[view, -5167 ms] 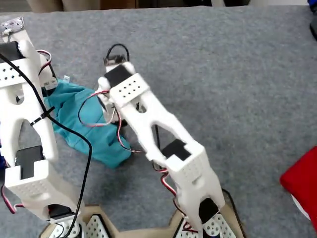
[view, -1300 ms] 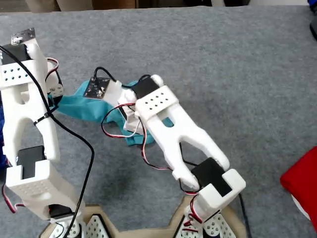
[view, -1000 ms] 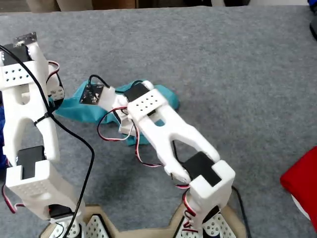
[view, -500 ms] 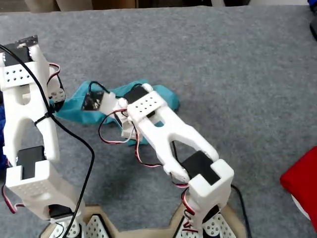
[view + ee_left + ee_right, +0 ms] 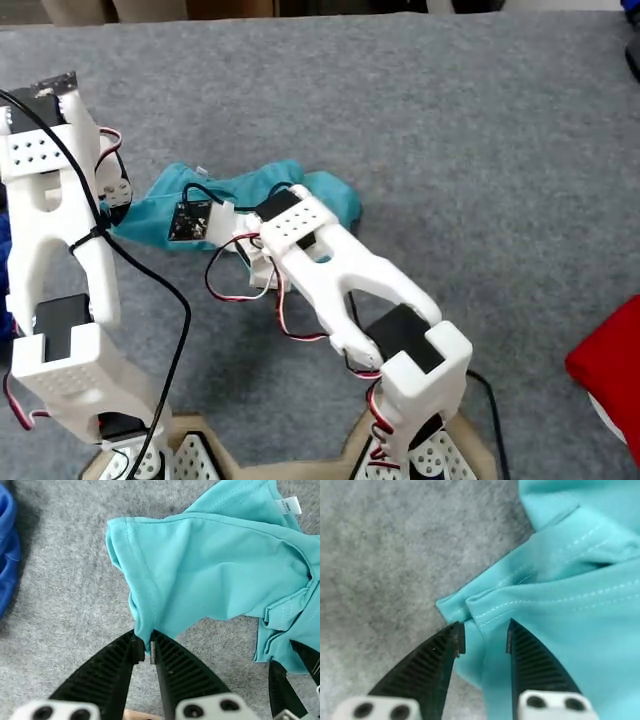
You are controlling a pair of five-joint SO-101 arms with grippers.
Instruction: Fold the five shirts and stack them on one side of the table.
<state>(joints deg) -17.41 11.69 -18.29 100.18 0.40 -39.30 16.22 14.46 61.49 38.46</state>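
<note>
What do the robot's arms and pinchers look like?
The left arm and right arm are white plastic with rows of tiny holes, black motor blocks and red, white and black wires. The left gripper and right gripper have black ridged fingers.

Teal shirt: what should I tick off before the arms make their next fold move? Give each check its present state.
1. Left gripper has hold of the teal shirt: ok, shut on a fold of its edge.
2. Right gripper closed on the hem: not ok, it is open with a finger on either side of the hem corner.
3. Shirt lying flat on the table: not ok, it is bunched and creased.
4. Shirt apart from the blue cloth: ok, bare table lies between them.
5. Right gripper would catch every layer of the hem: cannot tell.
</note>
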